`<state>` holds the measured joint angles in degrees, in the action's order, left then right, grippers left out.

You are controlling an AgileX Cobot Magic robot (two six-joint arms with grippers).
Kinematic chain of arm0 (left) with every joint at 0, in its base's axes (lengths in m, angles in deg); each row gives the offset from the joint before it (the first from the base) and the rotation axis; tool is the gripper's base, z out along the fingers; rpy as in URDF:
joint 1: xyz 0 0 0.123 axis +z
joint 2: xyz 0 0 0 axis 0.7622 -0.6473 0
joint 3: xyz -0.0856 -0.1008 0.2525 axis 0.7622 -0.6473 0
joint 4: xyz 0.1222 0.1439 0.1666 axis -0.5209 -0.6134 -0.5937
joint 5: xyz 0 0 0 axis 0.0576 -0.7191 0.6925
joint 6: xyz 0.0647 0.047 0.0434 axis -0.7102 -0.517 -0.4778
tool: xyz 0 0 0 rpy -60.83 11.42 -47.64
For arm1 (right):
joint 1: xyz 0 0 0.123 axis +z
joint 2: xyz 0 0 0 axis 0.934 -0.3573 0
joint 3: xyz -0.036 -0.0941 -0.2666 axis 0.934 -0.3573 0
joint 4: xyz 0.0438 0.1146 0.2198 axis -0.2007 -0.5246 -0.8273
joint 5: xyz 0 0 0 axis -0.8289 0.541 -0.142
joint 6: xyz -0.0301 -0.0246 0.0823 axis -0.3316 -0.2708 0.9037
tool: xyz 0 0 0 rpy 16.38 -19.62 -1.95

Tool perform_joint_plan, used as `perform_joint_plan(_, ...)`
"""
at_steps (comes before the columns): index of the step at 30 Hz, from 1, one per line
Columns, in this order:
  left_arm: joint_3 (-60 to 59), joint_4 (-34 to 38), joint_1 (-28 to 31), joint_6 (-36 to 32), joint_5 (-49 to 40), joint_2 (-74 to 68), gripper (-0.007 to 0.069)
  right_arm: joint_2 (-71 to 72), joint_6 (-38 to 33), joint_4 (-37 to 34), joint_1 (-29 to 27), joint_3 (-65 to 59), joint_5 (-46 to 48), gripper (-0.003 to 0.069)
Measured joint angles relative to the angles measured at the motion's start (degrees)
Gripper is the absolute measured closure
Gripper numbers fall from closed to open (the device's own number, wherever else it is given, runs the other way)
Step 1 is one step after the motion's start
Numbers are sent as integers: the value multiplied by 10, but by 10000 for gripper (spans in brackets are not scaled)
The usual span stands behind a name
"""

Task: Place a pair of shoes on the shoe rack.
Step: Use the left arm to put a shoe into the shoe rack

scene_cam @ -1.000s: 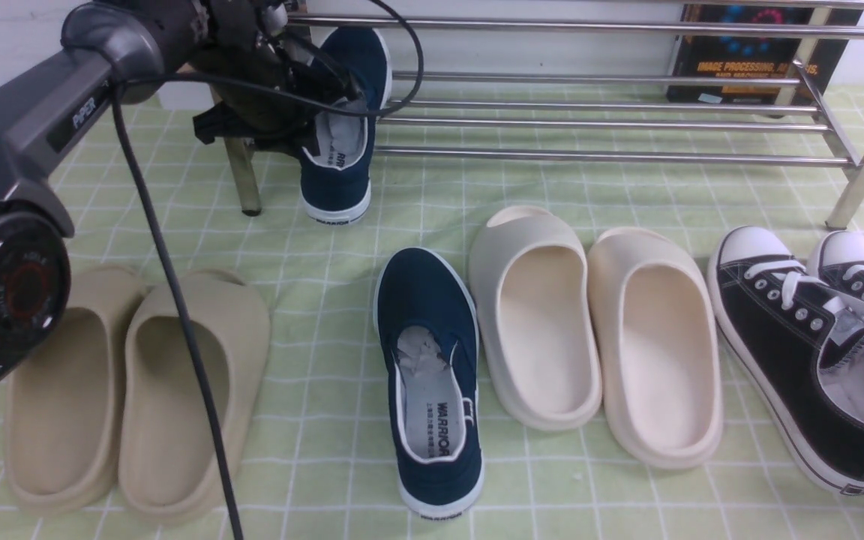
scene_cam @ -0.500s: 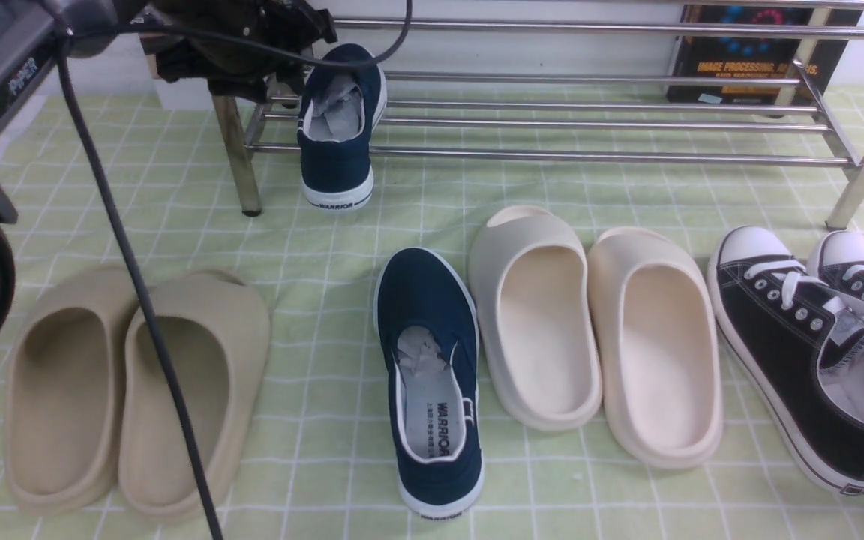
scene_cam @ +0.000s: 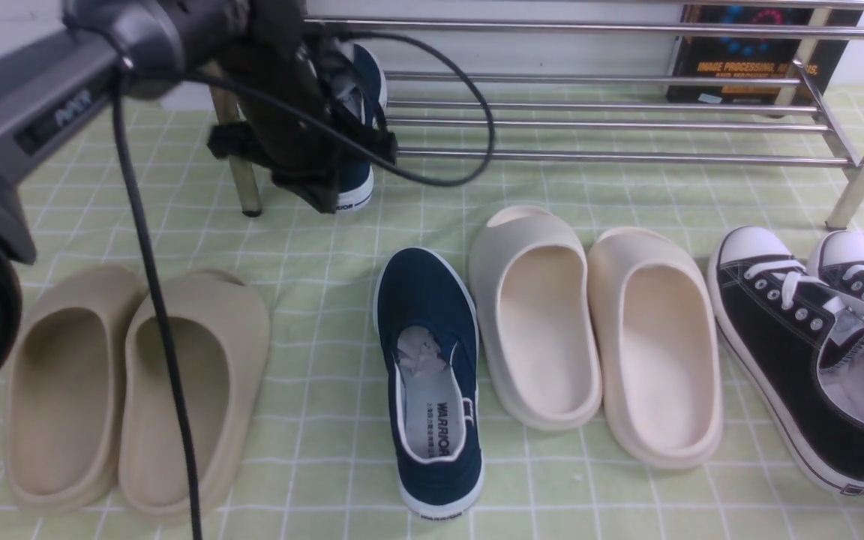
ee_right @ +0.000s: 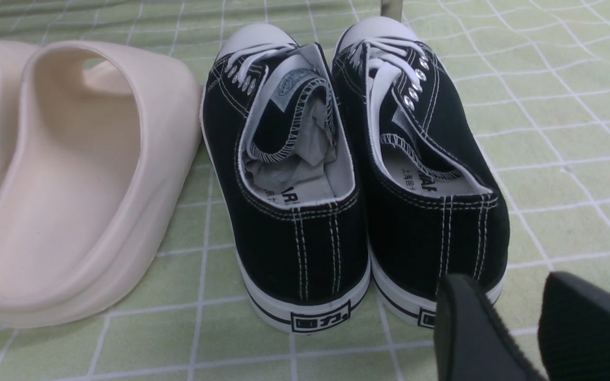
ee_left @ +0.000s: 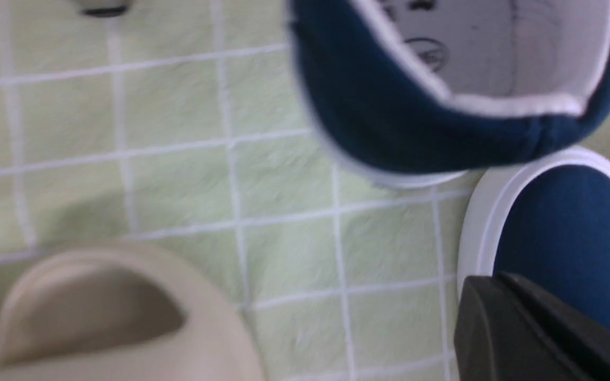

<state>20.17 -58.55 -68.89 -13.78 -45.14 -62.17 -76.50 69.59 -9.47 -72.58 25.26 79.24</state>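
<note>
One navy slip-on shoe (scene_cam: 361, 180) rests on the shoe rack (scene_cam: 589, 120) at its left end, with its heel hanging over the front bar. It also shows in the left wrist view (ee_left: 389, 121). The other navy shoe (scene_cam: 428, 315) lies on the mat in front, its toe in the left wrist view (ee_left: 575, 227). My left gripper (scene_cam: 321, 196) points down in front of the racked shoe's heel and hides most of that shoe. Its fingers (ee_left: 498, 283) lie together and hold nothing. My right gripper (ee_right: 519, 296) is a little open and empty behind the black sneakers' heels.
Beige foam slides (scene_cam: 139, 390) lie at front left and cream slides (scene_cam: 597, 330) right of the floor shoe. Black lace-up sneakers (scene_cam: 814, 337) lie at the far right. A dark box (scene_cam: 754, 52) stands behind the rack. The left arm's cable (scene_cam: 154, 300) hangs over the beige slides.
A second ago my left gripper was at the navy shoe on the rack. It then lifted away up and left, leaving the shoe there. It has now moved level in front of the shoe's heel.
</note>
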Motion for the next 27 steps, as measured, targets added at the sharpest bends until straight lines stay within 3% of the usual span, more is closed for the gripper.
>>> perform_joint_plan(10, -8, -74, 7, 87, 104, -14, 638, 0, 0, 0, 0, 0, 0, 420)
perform_joint_plan(27, 59, -94, 11, 98, 151, -68, 636, 0, 0, 0, 0, 0, 0, 420)
